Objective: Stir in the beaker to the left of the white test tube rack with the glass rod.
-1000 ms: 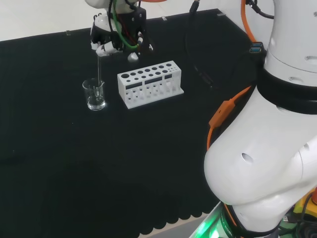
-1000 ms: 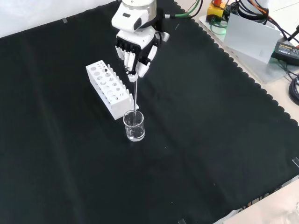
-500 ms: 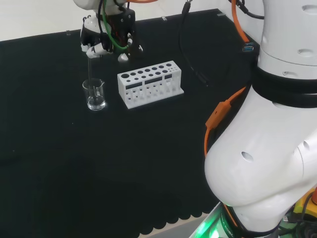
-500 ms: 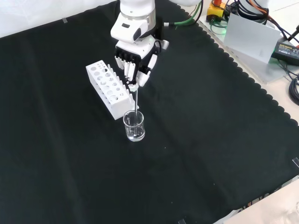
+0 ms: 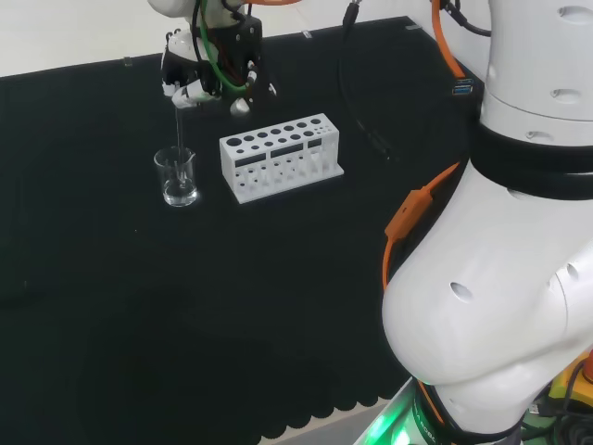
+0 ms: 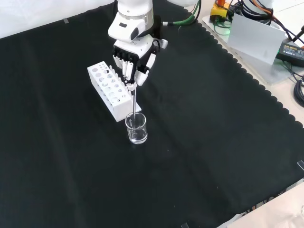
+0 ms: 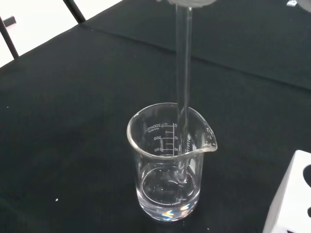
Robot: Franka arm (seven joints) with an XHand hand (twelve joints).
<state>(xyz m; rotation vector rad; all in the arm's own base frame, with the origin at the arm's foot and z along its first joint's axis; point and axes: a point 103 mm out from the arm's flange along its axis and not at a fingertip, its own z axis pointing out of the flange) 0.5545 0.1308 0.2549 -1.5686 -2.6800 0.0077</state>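
The glass rod (image 6: 136, 101) stands nearly upright, its long axis running from the hand (image 6: 132, 59) straight down into the beaker (image 6: 136, 128); in the front view its upper end sits under the fingertips in the upper middle of the frame and its lower end drops inside the beaker's rim just below; in the head view the glass rod (image 5: 179, 134) hangs as a thin pale line in the upper left of the frame, from the hand (image 5: 199, 69) down to the beaker (image 5: 176, 177). It is a slim, clear, straight rod, plain and colourless; in the wrist view the glass rod (image 7: 182, 87) passes the rim close to the pouring spout, and its tip reaches down near the floor of the beaker (image 7: 170, 165), where a shallow clear liquid seems to lie; the beaker itself is clear glass with printed graduation marks on its wall. The hand's fingers are curled and pinch the rod's top end, so it is grasping the rod. The white test tube rack (image 6: 111, 90) stands just beside the beaker, to its upper left in the front view; in the head view the white test tube rack (image 5: 281, 156) lies to the beaker's right; both rest on the black cloth (image 6: 213, 142).
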